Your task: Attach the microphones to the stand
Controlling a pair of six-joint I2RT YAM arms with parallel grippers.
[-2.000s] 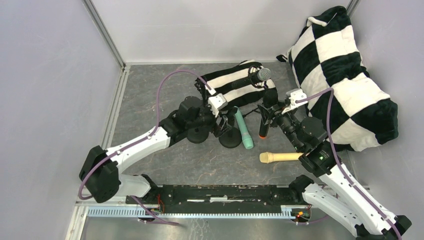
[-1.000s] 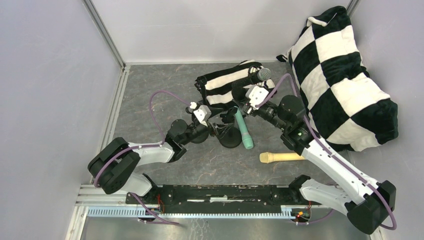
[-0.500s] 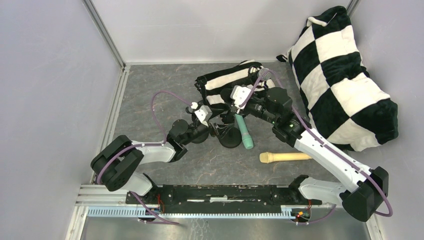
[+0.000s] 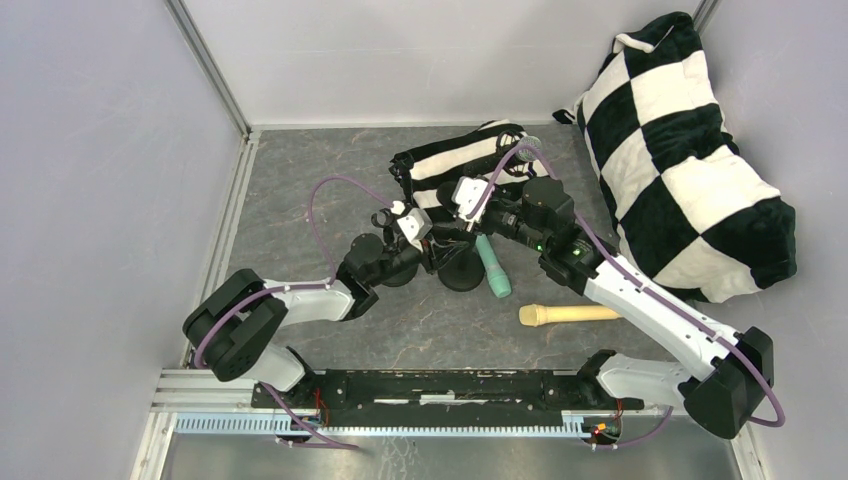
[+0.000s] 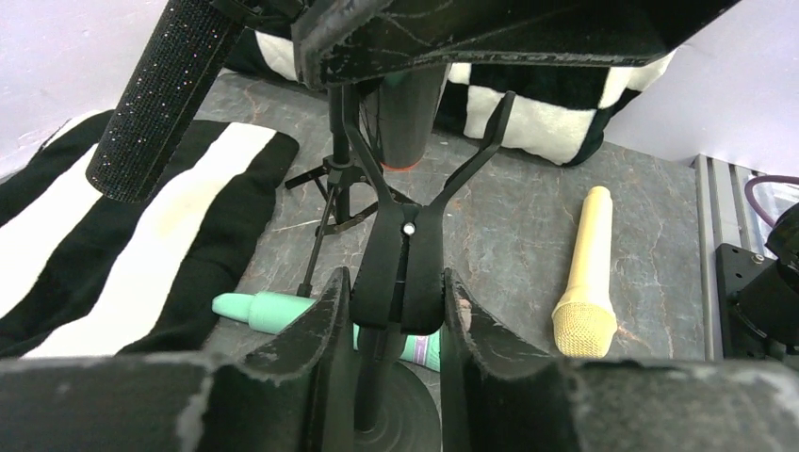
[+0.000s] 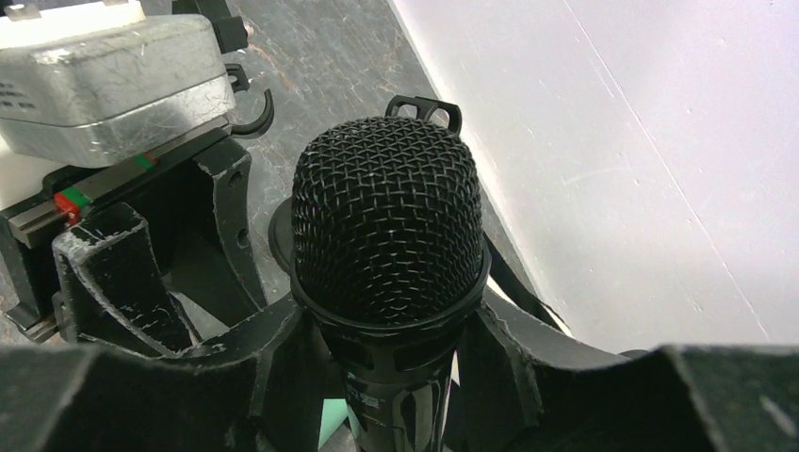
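My left gripper (image 5: pixel 396 282) is shut on the handles of the stand's black clip (image 5: pixel 402 247), whose two arms splay open above it. The stand's round base (image 4: pixel 462 277) sits mid-table. My right gripper (image 6: pixel 386 320) is shut on the black microphone with the orange ring (image 6: pixel 386 226), held upright; its lower end (image 5: pixel 407 113) hangs between the clip's arms. The mint green microphone (image 4: pixel 492 268) lies beside the stand. The cream-yellow microphone (image 4: pixel 570 314) lies to the right. The black microphone with the silver mesh head (image 5: pixel 170 89) is held up above the striped cloth.
A black-and-white striped cloth (image 4: pixel 450 160) lies behind the grippers. A large checkered pillow (image 4: pixel 690 150) fills the right side. A second round base (image 4: pixel 400 272) sits under my left arm, and a small tripod (image 5: pixel 332 193) stands beyond the clip.
My right arm has carried the black microphone left, over the stand. My left gripper has closed on the clip's handles, and the clip's arms have spread.
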